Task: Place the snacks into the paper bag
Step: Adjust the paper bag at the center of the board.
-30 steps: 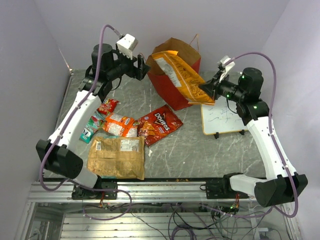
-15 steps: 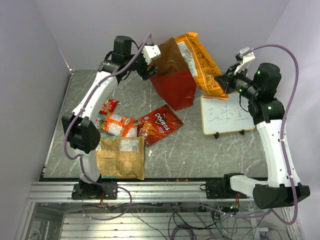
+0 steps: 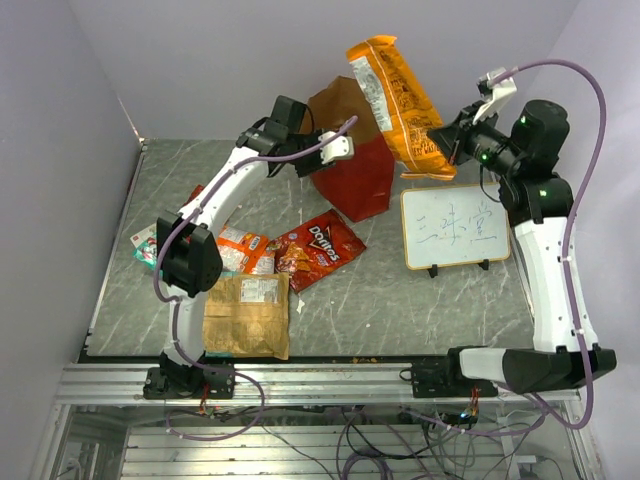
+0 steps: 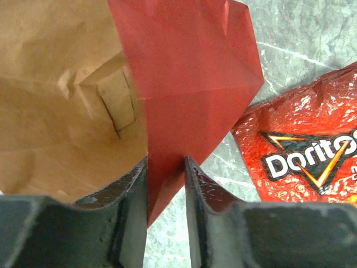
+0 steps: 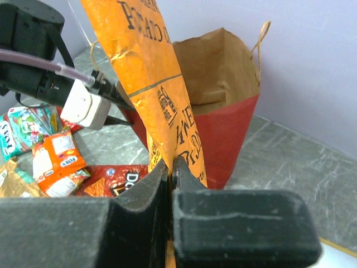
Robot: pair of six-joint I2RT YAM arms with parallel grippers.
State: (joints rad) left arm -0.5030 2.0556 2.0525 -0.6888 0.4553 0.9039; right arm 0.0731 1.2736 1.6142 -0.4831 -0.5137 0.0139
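The paper bag (image 3: pixel 362 188), red outside and brown inside, stands tilted at the back of the table. My left gripper (image 3: pixel 345 150) is at its rim. In the left wrist view the left gripper (image 4: pixel 166 167) straddles the paper bag's (image 4: pixel 189 72) red wall, jaws narrow with a gap still showing. My right gripper (image 3: pixel 447 143) is shut on the lower edge of the orange chip bag (image 3: pixel 395 100), held up above and right of the bag's mouth. The right wrist view shows the right gripper (image 5: pixel 170 167) pinching the chip bag (image 5: pixel 150 72) in front of the open paper bag (image 5: pixel 223 67).
A red Doritos packet (image 3: pixel 318 248), an orange packet (image 3: pixel 245 250), a teal-white packet (image 3: pixel 145 243) and a large kraft-brown pouch (image 3: pixel 245 315) lie at the left and middle. A wood-framed whiteboard (image 3: pixel 455 227) stands at the right, under my right arm.
My left arm swung right to the paper bag's rim and its jaws narrowed around the wall. My right arm lifted the chip bag up and to the right.
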